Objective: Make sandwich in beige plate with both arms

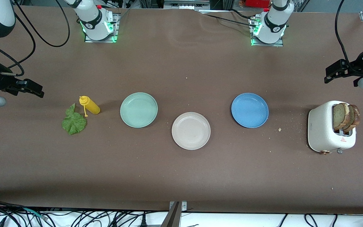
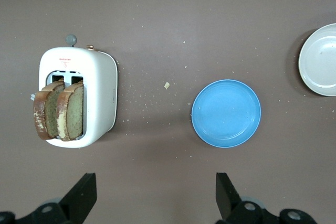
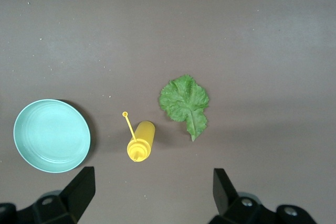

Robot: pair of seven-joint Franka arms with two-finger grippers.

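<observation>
The beige plate (image 1: 191, 130) (image 2: 319, 59) lies bare at the middle of the table. Two brown-crusted bread slices (image 1: 346, 117) (image 2: 59, 109) stand upright in the slots of a white toaster (image 1: 321, 129) (image 2: 100, 93) at the left arm's end. A crinkled green lettuce leaf (image 1: 73, 121) (image 3: 185, 100) lies flat on the table at the right arm's end. My left gripper (image 1: 332, 74) (image 2: 156, 187) hangs open over bare table beside the toaster. My right gripper (image 1: 33, 88) (image 3: 154, 184) hangs open over bare table beside the lettuce. Neither holds anything.
A mint-green plate (image 1: 139, 109) (image 3: 51, 136) and a blue plate (image 1: 250, 110) (image 2: 226, 113) flank the beige one, slightly farther from the front camera. A yellow squeeze bottle (image 1: 90, 105) (image 3: 142, 141) lies beside the lettuce. Crumbs (image 1: 279, 129) dot the table near the toaster.
</observation>
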